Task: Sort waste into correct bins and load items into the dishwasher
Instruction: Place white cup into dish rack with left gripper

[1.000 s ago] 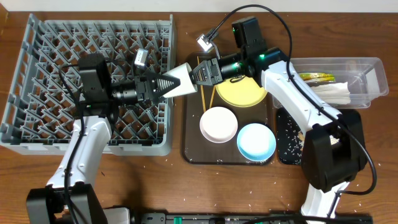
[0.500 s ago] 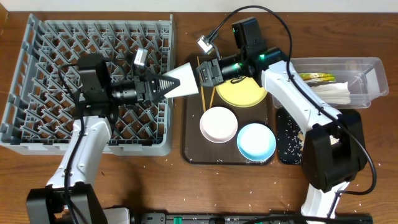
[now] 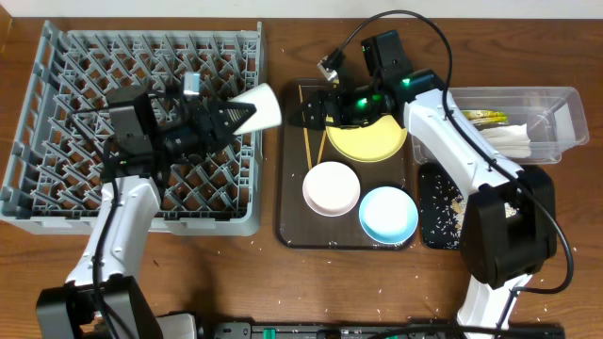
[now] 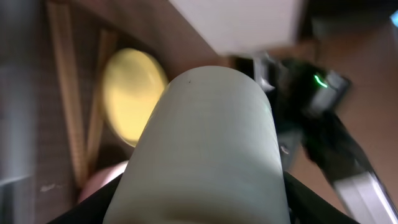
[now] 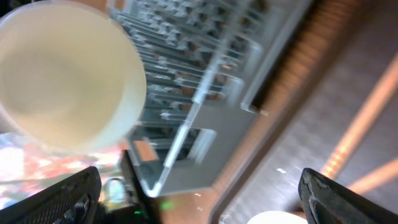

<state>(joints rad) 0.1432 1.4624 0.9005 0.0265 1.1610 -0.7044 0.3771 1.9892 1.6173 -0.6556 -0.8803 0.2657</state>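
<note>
The left gripper clamps the small white cup over the edge of the grey pegged plastic dish rack. The right gripper gapes wide, empty.

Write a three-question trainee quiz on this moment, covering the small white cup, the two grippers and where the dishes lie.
1. True or false: the small white cup is gripped by the left gripper.
2. Multiple choice: where does the round yellow plate lie? A) in the grey plastic dish rack; B) on the dark brown tray; C) in the clear plastic tub.
3. Fill the gap: the right gripper holds nothing, and its jaws stand ____.

Key: 1 true; 2 B; 3 open.
</note>
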